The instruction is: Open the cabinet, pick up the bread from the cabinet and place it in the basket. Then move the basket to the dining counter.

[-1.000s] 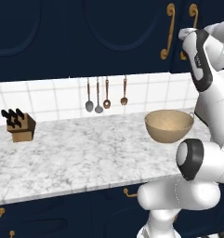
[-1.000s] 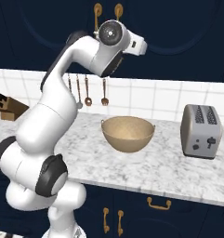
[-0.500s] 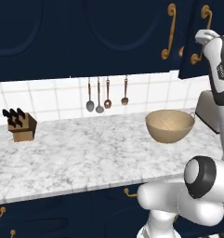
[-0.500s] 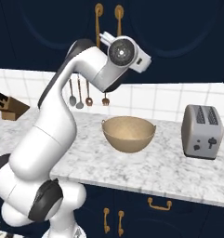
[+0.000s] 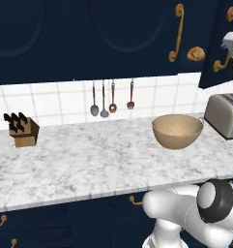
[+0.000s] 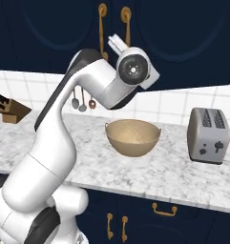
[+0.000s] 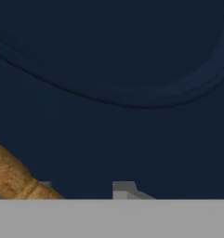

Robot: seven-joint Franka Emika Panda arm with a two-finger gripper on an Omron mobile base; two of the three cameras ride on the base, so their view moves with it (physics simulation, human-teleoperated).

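Navy wall cabinets hang over a marble table point(image 5: 79, 164). The cabinet point(image 5: 212, 43) door is ajar; the bread point(image 5: 196, 54) sits inside at twelve o'clock above the basket point(image 5: 177, 131). Whether the end effector is released I cannot tell; the brass handle point(image 7: 13, 179) lies at its eight o'clock. The half-open door could block the reach.
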